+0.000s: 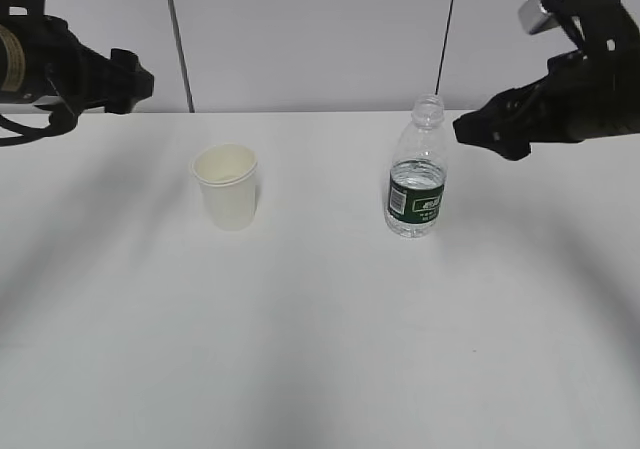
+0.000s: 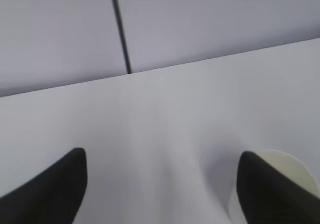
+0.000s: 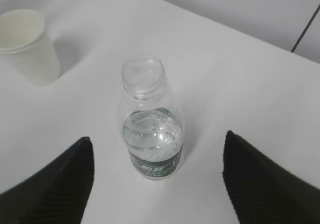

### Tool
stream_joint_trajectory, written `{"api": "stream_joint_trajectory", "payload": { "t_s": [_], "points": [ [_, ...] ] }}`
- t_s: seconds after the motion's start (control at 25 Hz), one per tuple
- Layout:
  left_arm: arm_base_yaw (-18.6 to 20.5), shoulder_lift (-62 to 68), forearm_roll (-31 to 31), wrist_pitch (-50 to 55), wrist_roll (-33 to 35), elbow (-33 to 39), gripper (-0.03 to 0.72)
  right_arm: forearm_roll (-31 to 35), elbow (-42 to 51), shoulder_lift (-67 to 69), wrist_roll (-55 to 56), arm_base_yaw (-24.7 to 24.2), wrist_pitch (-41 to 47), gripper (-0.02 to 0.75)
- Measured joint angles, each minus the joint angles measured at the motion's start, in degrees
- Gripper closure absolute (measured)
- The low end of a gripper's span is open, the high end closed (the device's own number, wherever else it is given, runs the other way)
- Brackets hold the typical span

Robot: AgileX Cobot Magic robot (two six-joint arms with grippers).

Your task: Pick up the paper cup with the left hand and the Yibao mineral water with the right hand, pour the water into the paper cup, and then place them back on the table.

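So the paper cup [image 1: 228,191] stood upright on the white table [image 1: 320,349], left of the middle and closer to the far edge than the near one. The Yibao mineral water [image 1: 417,172] stood upright too, well apart from the cup, right of the middle, about the same way back from the far edge. No cap on it, and the water sat roughly level with the top of the green label.

Left hand [image 1: 125,79] was up at the far left corner of the table, off the surface, not touching anything. Its own wrist camera showed the two dark fingers [image 2: 55,189] spread wide with bare tabletop between them, so the gripper was released. The cup [image 2: 295,171] only peeked out behind the finger on the right side of that view, partly hidden, not between the fingers.

Right hand [image 1: 490,134] hung in the air just right of the bottle's neck, near it but apart from it as far as I could tell from the front view. From its wrist camera the fingers [image 3: 60,184] were spread wide as well, and the bottle [image 3: 150,134] stood between them further out, with clear gaps on both sides. So that one was released too, gripping nothing. The cup [image 3: 27,44] showed in the top left of that view.
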Motion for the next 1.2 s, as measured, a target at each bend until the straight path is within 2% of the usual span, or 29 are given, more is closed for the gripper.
{"api": "stream_joint_trajectory", "payload": {
  "t_s": [0.16,0.36,0.44,0.56,0.84,1.0,1.2],
  "points": [
    [0.0,-1.3,-5.7,9.0,-0.1,0.0,0.17,0.0,0.0,-3.5,1.6,0.0,-0.1,0.148],
    [0.0,-1.7,-17.1,22.1,2.1,0.0,0.242,0.0,0.0,-6.7,2.1,0.0,-0.2,0.151],
    [0.0,-2.2,-22.9,27.3,6.5,0.0,0.266,0.0,0.0,-7.7,2.6,0.0,-0.4,0.151],
    [0.0,-2.7,-33.5,35.1,16.7,0.0,0.29,0.0,0.0,-8.6,3.5,0.0,-1.0,0.151],
    [0.0,-6.1,-51.1,49.5,35.5,-1.3,0.321,0.0,0.1,-9.3,4.8,0.0,-3.7,0.151],
    [0.0,-9.3,-57.1,57.8,41.9,-2.9,0.342,0.0,0.1,-9.3,5.6,0.0,-4.4,0.151],
    [0.0,-13.0,-59.9,66.9,44.7,-3.2,0.346,0.0,0.1,-9.5,6.3,0.0,-4.8,0.151]
  ]
}}
